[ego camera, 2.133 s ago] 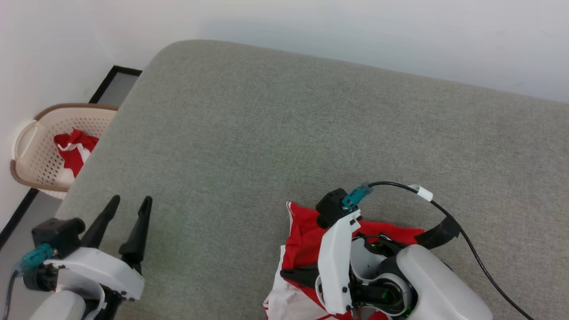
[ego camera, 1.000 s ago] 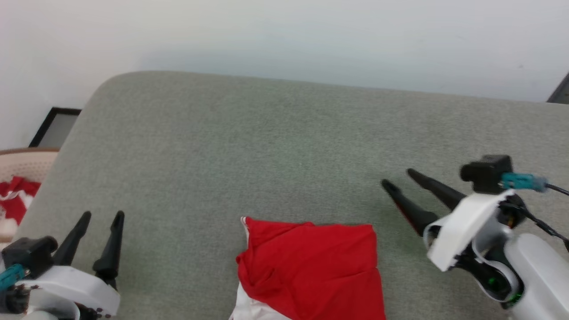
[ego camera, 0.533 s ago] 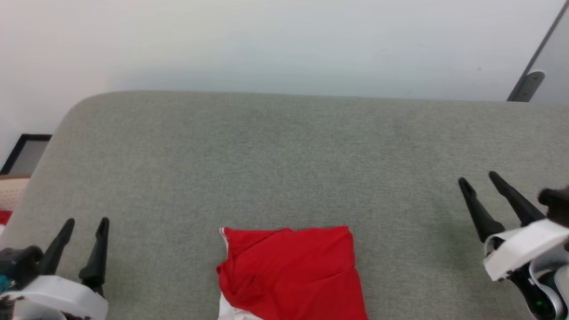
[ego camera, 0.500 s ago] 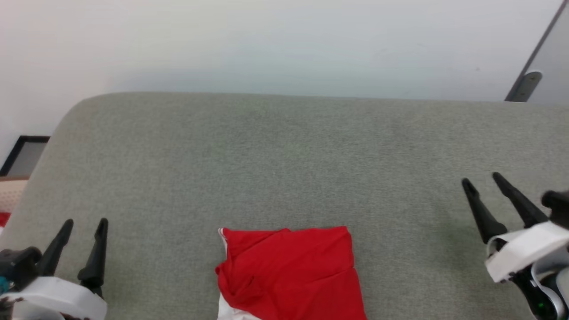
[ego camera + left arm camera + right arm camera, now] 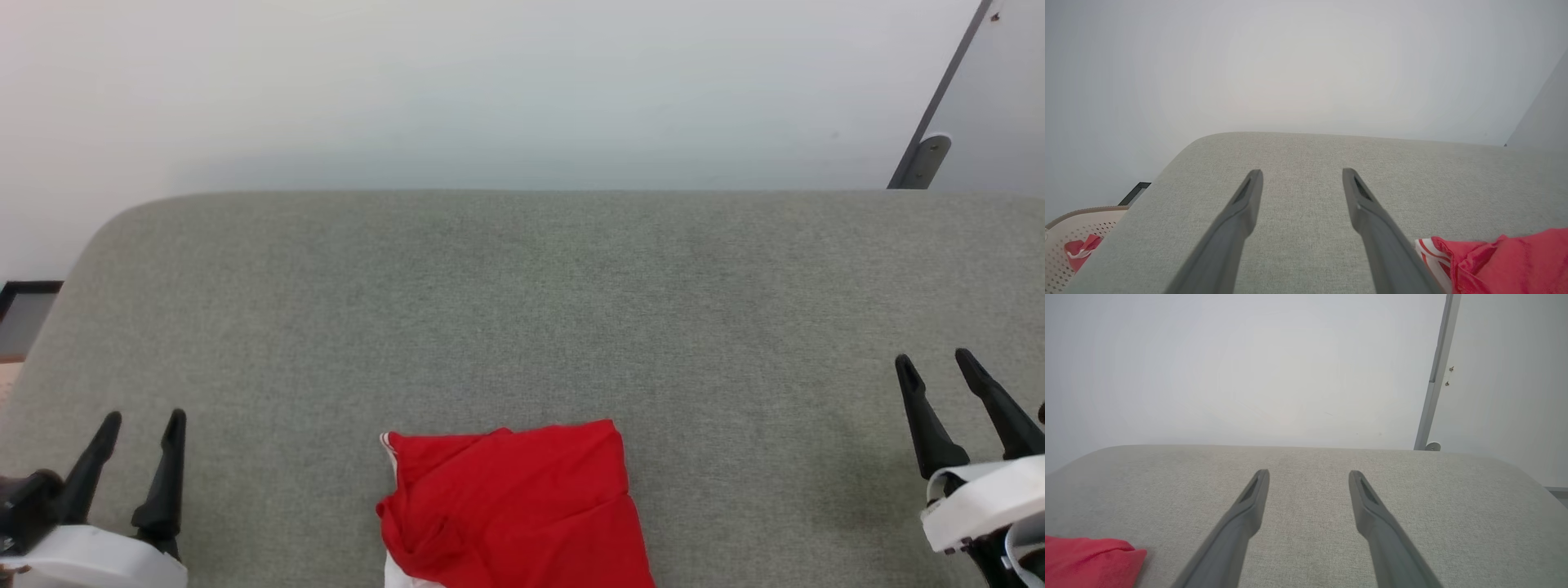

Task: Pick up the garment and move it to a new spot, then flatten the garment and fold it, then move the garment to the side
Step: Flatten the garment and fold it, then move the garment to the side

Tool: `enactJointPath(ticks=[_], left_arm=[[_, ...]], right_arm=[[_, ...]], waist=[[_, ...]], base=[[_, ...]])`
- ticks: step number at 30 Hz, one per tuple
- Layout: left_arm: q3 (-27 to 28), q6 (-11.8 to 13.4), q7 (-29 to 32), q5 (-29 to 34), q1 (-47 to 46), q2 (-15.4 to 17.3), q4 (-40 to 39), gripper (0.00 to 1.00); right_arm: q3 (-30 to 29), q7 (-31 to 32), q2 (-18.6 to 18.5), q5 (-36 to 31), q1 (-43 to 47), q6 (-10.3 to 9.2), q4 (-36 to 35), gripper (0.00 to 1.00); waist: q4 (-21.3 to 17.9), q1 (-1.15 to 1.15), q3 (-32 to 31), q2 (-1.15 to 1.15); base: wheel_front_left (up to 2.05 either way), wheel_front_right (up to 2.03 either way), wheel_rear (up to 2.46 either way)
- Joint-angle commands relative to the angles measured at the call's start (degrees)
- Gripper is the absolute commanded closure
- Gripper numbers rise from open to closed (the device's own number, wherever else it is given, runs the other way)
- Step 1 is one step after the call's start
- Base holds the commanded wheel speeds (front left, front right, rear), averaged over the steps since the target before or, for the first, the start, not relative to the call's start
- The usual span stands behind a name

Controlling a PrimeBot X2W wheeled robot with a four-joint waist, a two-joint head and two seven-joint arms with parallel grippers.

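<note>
a grey fabric-covered cushion stretched wide below a pale wall. the garment, a bright red shirt, lay in the near middle of the cushion. it was gathered into a rough rectangle, with its near part cut off by the bottom edge of the head view. a thin red-and-white striped trim showed at its far left corner, a strip of white cloth peeked out beneath its near left side, and a few soft creases ran across the top layer.

the left gripper sat at the near left, its two dark fingers spread apart and holding nothing, well apart from the shirt. the right gripper sat at the near right, its fingers also spread and empty, well apart from the shirt. in the left wrist view a pale perforated basket stood off the cushion's left end with red cloth inside.

the shirt looked light, limp and thin, likely to sag and lose its shape if lifted by one point. the safest hold seemed to be a pinch through all layers at its left and right edges, one gripper to each.
</note>
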Motion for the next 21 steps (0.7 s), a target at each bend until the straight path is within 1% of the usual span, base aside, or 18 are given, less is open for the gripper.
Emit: enactJointPath(ticks=[1, 11, 21], left_arm=[[0.68, -0.46, -0.22, 0.66, 0.83, -0.35, 0.23, 0.00], [3.01, -1.74, -0.23, 1.83, 1.72, -1.07, 0.92, 0.00], [3.34, -2.46, -0.23, 2.39, 1.84, -1.34, 1.39, 0.00]], right_arm=[[-0.86, -0.16, 0.49, -0.73, 1.26, -0.08, -0.49, 0.00], [-4.07, 0.30, 2.15, -2.41, 4.19, -0.08, -2.11, 0.00], [-4.73, 0.17, 2.76, -3.04, 5.16, -0.08, -1.92, 0.00]], waist=[[-0.33, 0.00, -0.28, 0.00], [-0.99, 0.00, -1.22, 0.00], [-1.01, 0.00, -1.79, 0.00]], base=[[0.00, 0.00, 0.00], [0.00, 0.00, 0.00], [0.00, 0.00, 0.00]])
